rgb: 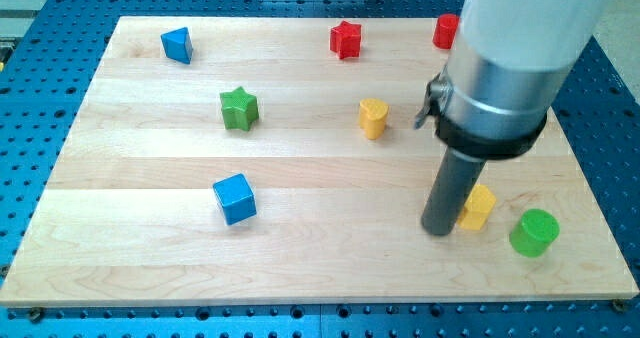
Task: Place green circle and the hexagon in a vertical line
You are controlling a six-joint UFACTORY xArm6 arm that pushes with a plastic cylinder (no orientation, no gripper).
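Observation:
The green circle [534,232] is a round green cylinder at the view's lower right, near the board's right edge. The yellow hexagon [478,206] lies just to its upper left, partly hidden by my rod. My tip [439,228] rests on the board at the hexagon's left side, touching it or nearly so. The green circle is apart from the tip, to the right of the hexagon.
The wooden board [150,268] also carries a blue cube [235,198], a green star [239,108], a blue triangular block [177,45], a red star [345,39], a yellow heart [372,117] and a red block [446,30] partly hidden by the arm.

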